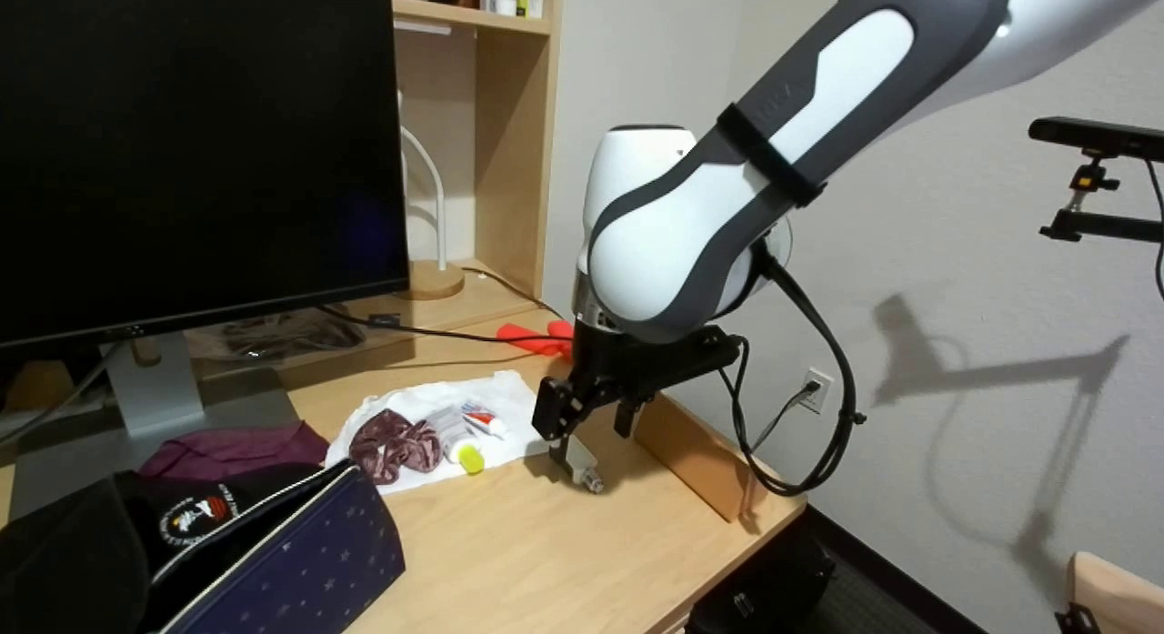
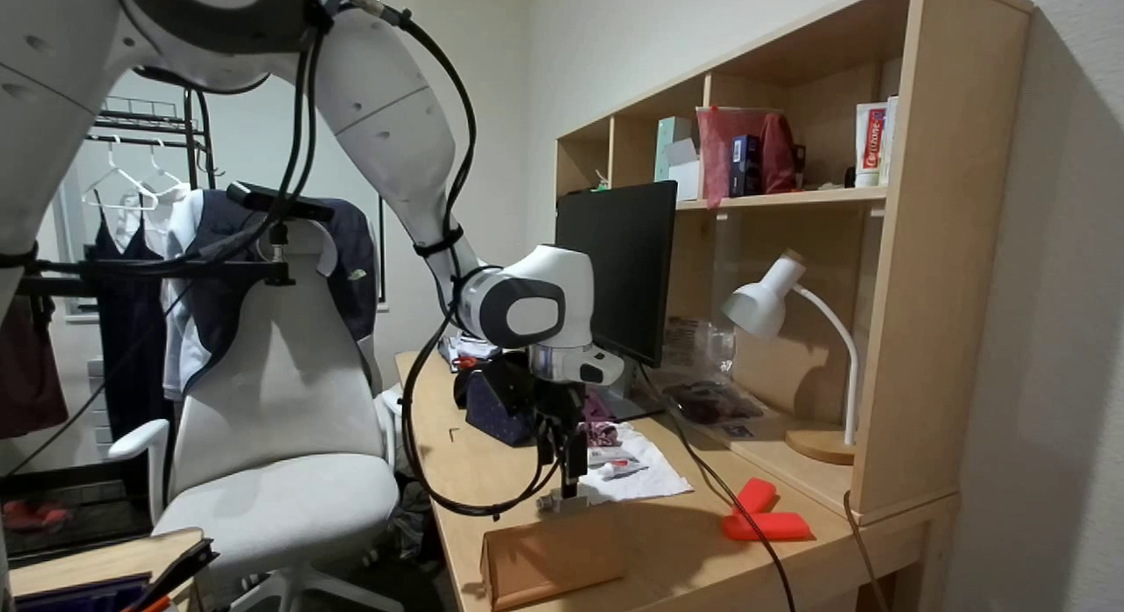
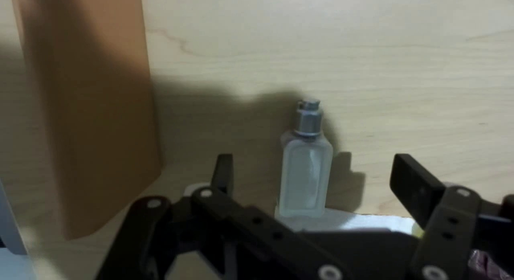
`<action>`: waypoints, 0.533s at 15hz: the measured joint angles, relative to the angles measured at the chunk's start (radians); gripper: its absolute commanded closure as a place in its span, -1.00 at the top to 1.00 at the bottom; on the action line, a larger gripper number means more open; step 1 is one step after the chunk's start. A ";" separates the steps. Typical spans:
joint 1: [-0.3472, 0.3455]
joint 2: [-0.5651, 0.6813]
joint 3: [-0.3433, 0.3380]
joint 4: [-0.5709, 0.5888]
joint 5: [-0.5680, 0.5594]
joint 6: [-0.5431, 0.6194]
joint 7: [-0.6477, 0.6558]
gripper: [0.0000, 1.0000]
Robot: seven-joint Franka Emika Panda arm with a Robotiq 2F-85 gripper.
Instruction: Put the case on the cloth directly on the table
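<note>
The tan-brown boxy case [image 1: 691,457] rests directly on the light wooden table [image 1: 536,543], near its edge. The case also shows in an exterior view [image 2: 553,555] and at the left of the wrist view [image 3: 100,123]. The white cloth [image 1: 518,407] lies apart from the case, with a maroon scrunchie [image 1: 396,443] and small tubes on it. My gripper [image 1: 591,429] is open, low over the table between cloth and case. In the wrist view its fingers [image 3: 311,171] stand either side of a frosted bottle [image 3: 303,179] with a silver cap, with gaps on both sides.
A dark blue starred pouch [image 1: 300,561] and purple cloth [image 1: 236,447] lie beside the monitor [image 1: 200,161]. A red object [image 2: 764,515] lies near the lamp [image 2: 843,349]. A black cable [image 2: 729,489] crosses the table. Cables loop from the arm.
</note>
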 measured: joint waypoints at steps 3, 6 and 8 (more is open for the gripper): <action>0.006 0.022 -0.003 0.000 0.000 0.065 0.006 1.00; 0.007 0.033 -0.006 0.000 0.000 0.093 0.016 1.00; 0.010 0.035 -0.012 0.000 0.000 0.095 0.033 1.00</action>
